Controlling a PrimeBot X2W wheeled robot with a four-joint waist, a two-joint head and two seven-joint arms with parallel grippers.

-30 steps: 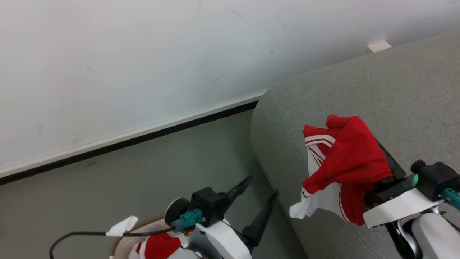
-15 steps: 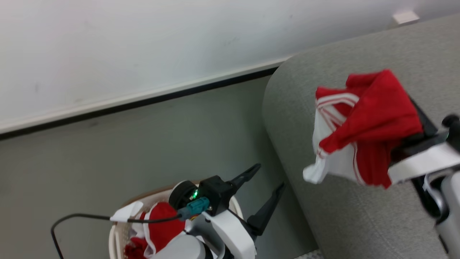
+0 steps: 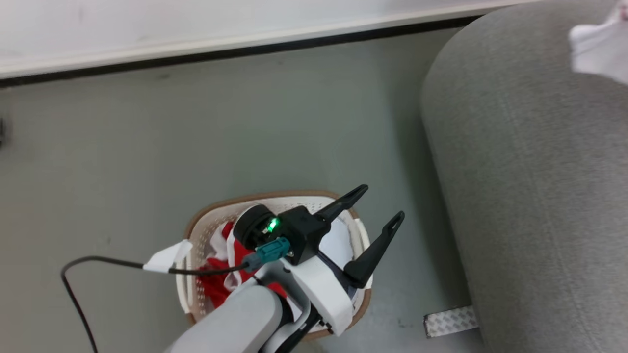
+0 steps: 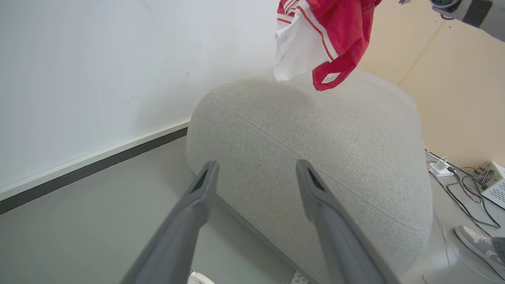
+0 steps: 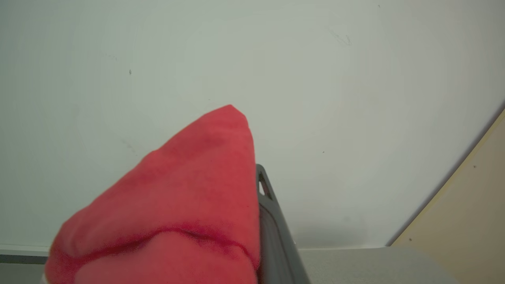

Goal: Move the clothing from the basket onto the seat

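Head view: red-and-white clothing (image 3: 216,284) was seen heaped in the basket (image 3: 274,194), which stood on the floor (image 3: 196,137) near the seat (image 3: 530,196) but apart from it. A blurred white edge of one garment (image 3: 596,49) was noted over the seat at the top right corner.

In the left wrist view that garment (image 4: 335,35), red with white stripes and a white panel, was seen hanging in the air above the seat (image 4: 315,150), clear of the cushion. In the right wrist view it (image 5: 177,205) was found bunched over the right gripper (image 5: 250,175). One dark finger (image 5: 272,225) was pressed against the cloth and the other was hidden beneath it. The grip was judged closed on the garment.

The left gripper (image 3: 381,202) was recorded over the basket's right-hand side in the head view, with its fingers spread wide and nothing held between them. In its own view the fingers were pointed toward the seat's rounded edge. How high it stood above the basket could not be told.

A black cable (image 3: 98,262) was observed trailing from the left wrist. A metal plate (image 3: 450,321) was noted on the floor at the seat's foot. A dark skirting (image 3: 245,49) was seen along the white wall (image 4: 98,59). Wires (image 4: 461,185) and a grey shoe (image 4: 477,242) were recorded beyond the seat, beside a beige panel (image 4: 453,79).
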